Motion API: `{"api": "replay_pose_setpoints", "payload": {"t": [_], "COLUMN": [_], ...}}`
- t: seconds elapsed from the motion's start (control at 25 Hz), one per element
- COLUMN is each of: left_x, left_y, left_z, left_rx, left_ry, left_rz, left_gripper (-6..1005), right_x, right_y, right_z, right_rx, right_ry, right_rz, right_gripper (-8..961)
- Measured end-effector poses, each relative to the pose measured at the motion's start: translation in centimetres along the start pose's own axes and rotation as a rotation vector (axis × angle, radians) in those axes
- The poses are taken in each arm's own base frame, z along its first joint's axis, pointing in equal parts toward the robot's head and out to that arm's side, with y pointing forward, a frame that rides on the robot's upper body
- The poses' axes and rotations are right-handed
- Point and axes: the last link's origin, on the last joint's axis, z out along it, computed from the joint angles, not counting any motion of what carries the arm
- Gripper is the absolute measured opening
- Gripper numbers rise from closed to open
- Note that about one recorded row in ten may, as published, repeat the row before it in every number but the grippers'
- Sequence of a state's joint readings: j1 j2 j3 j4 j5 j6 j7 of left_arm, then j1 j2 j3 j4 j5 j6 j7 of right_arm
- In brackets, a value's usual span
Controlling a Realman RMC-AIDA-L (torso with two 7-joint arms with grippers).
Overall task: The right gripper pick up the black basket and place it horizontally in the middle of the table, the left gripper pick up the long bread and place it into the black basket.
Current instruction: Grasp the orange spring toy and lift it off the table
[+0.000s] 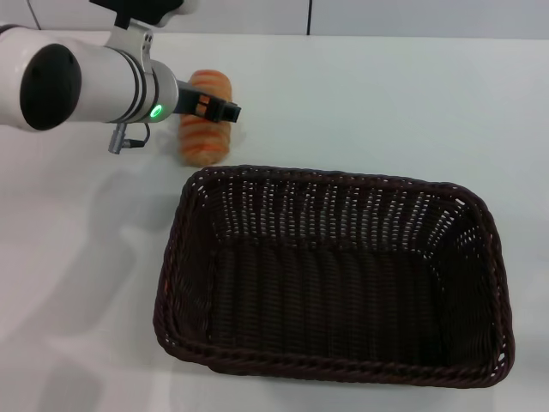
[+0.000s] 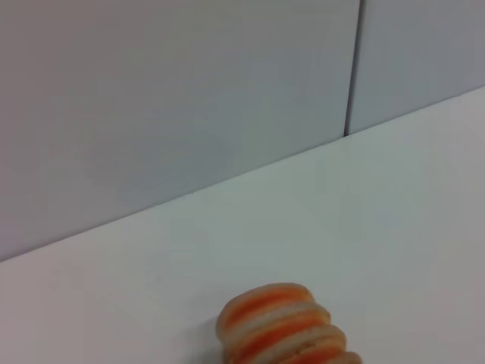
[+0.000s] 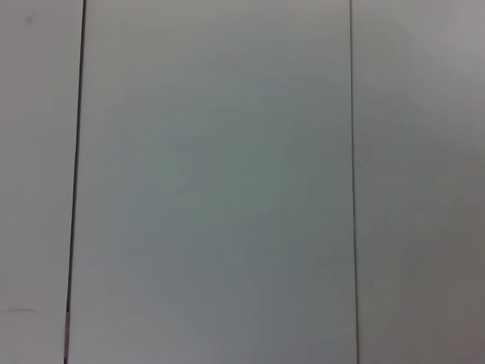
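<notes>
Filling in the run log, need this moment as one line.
basket step: black basket lengthwise mid-table, empty | left gripper at long bread, bread on table | right gripper: not in view

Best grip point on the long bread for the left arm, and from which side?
Grip the long bread across its short width at mid-length, coming down from above. It lies flat on the table, long axis pointing away from the robot, beyond the black basket. The left gripper is already over it, so a straight descent probably suffices.
</notes>
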State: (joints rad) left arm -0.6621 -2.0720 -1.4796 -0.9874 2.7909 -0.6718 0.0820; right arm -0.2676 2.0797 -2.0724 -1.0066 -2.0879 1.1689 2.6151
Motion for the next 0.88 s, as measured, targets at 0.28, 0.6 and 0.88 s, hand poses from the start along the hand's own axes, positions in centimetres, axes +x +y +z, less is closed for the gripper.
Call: {"api": "replay_pose_setpoints", "payload": {"t": [0.28, 0.6, 0.88], "left_x": [-0.8, -1.2, -1.5], "left_y": [-0.3, -0.2, -0.1], "left_z": [1.0, 1.5, 1.6], "left_rx": [0.014, 0.005, 0.002], "left_ry": [-0.016, -0.046, -0.078], "left_rz": [-0.001, -0.013, -0.008], "left_gripper": [861, 861, 832], "right_x": [0.1, 0.1, 0.3], "right_y": [-0.1, -0.1, -0.1], "right_z": [0.1, 0.2, 0.2], "right_rx": [0.001, 0.0, -0.003], "right_ry": [0.001, 0.0, 0.004], "right_rz": [-0.007, -0.011, -0.018], "right_gripper": [836, 834, 832]}}
